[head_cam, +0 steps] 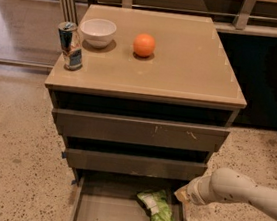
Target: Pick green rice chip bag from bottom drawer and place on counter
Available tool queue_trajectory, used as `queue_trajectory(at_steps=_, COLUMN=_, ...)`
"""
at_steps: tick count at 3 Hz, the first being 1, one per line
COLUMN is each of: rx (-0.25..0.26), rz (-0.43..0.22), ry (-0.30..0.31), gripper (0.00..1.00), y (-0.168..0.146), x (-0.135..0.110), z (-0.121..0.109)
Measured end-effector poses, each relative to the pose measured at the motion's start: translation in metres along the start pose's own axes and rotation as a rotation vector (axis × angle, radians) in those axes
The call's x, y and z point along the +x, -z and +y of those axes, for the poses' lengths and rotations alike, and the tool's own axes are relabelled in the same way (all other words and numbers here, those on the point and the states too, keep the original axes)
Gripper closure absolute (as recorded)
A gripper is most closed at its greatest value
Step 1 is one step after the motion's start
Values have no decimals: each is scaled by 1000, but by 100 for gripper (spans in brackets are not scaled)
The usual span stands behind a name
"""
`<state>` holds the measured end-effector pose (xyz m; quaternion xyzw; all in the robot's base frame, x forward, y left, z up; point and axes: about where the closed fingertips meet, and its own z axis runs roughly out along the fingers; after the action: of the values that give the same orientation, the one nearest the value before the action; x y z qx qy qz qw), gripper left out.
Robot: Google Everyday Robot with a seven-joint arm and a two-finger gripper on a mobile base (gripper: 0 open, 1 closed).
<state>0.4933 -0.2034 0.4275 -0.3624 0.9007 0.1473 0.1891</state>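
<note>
The green rice chip bag (pixel 155 209) lies in the right part of the open bottom drawer (pixel 77 204), its length running from back to front. My gripper (pixel 181 194) is at the end of the white arm that comes in from the right. It hovers at the drawer's right back corner, just right of the bag and a little above it. The beige counter (pixel 189 68) tops the cabinet.
On the counter stand a white bowl (pixel 98 31), an orange (pixel 144 45) and a drink can (pixel 71 45) at the left edge. Two shut drawers (pixel 136 130) sit above the open one. The floor is speckled; a dark wall is at the right.
</note>
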Motion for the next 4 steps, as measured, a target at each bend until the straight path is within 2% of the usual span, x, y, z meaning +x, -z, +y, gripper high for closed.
queue_trajectory(at_steps=1, rx=-34, rz=-49, ry=-41, gripper=100, y=-81, x=34, z=2)
queue_trajectory(at_steps=2, rx=-68, rz=-69, ry=-70, gripper=100, y=-129, x=52, z=3)
queue_trajectory(at_steps=3, rx=-81, rz=-65, ry=-80, gripper=100, y=-138, x=58, z=8)
queue_trajectory(at_steps=4, rx=-62, rz=-66, ry=-52, gripper=100, y=-130, x=58, z=13)
